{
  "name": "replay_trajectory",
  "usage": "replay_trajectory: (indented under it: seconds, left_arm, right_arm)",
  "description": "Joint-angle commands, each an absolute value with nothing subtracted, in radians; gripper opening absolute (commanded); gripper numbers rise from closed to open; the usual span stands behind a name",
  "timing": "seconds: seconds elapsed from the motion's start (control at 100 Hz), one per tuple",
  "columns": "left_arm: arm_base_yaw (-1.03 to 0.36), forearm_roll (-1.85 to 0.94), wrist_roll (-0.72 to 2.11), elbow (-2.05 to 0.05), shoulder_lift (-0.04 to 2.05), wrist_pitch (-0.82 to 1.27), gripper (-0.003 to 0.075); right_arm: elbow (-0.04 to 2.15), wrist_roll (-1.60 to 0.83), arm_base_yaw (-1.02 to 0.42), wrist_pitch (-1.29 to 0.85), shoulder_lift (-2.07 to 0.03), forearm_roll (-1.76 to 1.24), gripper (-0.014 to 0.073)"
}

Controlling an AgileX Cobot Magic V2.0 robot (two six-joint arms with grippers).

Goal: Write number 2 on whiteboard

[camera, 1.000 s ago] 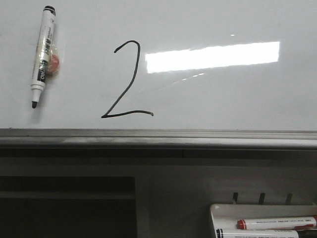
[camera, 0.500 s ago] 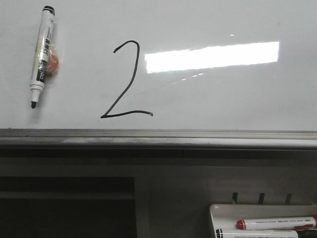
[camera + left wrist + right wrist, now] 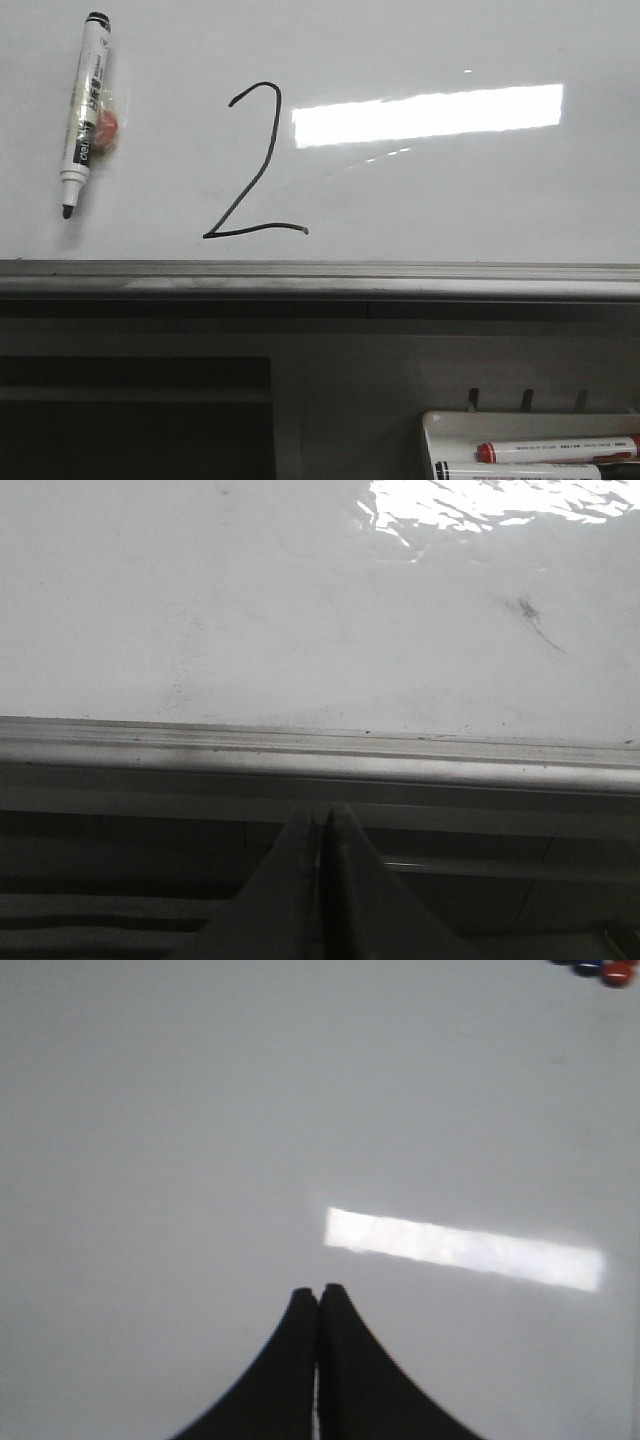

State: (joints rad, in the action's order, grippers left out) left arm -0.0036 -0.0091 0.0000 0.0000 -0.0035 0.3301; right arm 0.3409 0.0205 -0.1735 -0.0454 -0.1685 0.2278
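A thin black number 2 [image 3: 252, 165] is drawn on the glossy whiteboard [image 3: 450, 200], left of a bright light reflection. A black-capped marker [image 3: 86, 110] hangs on the board at upper left, with no gripper near it. Neither gripper shows in the front view. In the left wrist view my left gripper [image 3: 322, 815] is shut and empty, below the whiteboard's [image 3: 250, 610] grey bottom rail [image 3: 320, 760]. My right gripper [image 3: 319, 1290] is shut and empty, facing the bare whiteboard [image 3: 180, 1140].
A small white tray [image 3: 440, 430] at lower right holds a red-capped marker [image 3: 555, 450] and a black-capped one [image 3: 515, 470]. A dark shelf opening [image 3: 135, 415] lies under the rail at lower left. Coloured magnets [image 3: 605, 970] sit at one corner of the right wrist view.
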Motion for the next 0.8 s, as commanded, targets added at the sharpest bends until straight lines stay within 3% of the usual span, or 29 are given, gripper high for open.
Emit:
replay_trajectory:
  seconds: [0.0, 0.2, 0.49, 0.68, 0.79]
  left_arm:
    - [0.0, -0.018, -0.011, 0.012, -0.032, 0.271, -0.002]
    - [0.0, -0.018, -0.011, 0.012, -0.032, 0.271, -0.002]
    - [0.0, -0.018, -0.011, 0.012, -0.032, 0.271, -0.002]
    - [0.0, -0.018, -0.011, 0.012, -0.032, 0.271, -0.002]
    - [0.0, -0.018, -0.011, 0.012, -0.03, 0.271, -0.002]
  right_arm:
    - [0.353, 0.024, -0.066, 0.028, -0.178, 0.223, -0.0071]
    - [0.24, 0.024, 0.061, 0.03, -0.133, 0.213, -0.0071]
    - [-0.043, 0.024, 0.077, 0.027, -0.013, 0.011, -0.0071]
    - [-0.039, 0.018, 0.077, -0.31, 0.03, 0.012, -0.0071]
    - [-0.039, 0.017, 0.077, -0.307, 0.03, 0.015, -0.0071]
